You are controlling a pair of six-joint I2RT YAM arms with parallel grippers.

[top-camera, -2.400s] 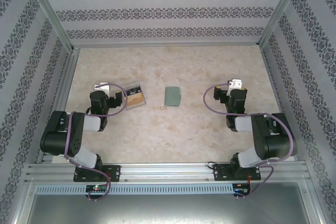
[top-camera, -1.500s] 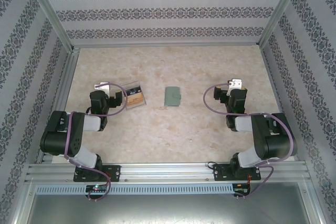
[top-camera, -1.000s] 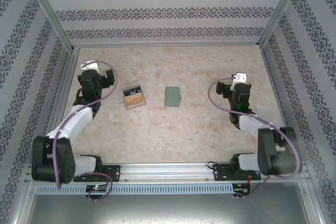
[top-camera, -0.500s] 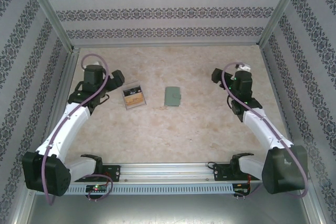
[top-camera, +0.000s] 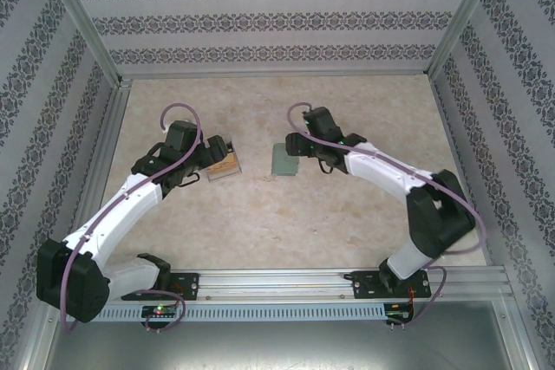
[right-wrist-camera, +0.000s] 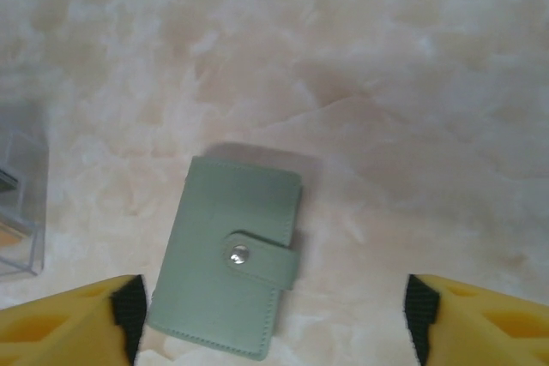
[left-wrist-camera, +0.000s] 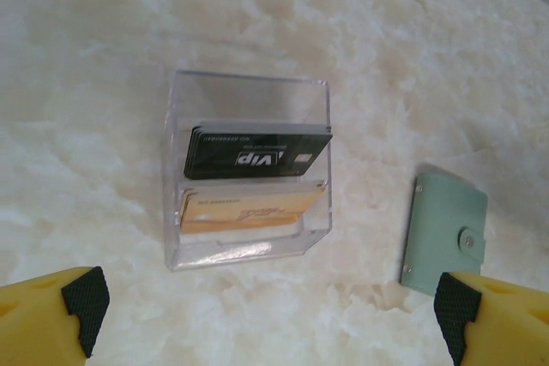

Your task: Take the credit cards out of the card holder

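Both claws hanging wide over a beige marble-look table (top-camera: 286, 223), patterned wallpaper walls (top-camera: 277, 23) all round

One grey-green holder (right-wrist-camera: 230, 256) lies flat mid-table with its tab snapped down, under the right claw (right-wrist-camera: 274, 310), whose fingers are spread apart and touch nothing. The left claw (left-wrist-camera: 270, 310) gapes over one clear tray (left-wrist-camera: 249, 96) just beside the holder. The tray has two stacks of cards in it: a black one (left-wrist-camera: 257, 153) reading "VIP" and a tan one (left-wrist-camera: 253, 209) with print too blurry to read.

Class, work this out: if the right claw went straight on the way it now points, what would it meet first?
Most likely the closed holder, lying on the table ahead of the right claw, slightly off-centre; depth is unclear.
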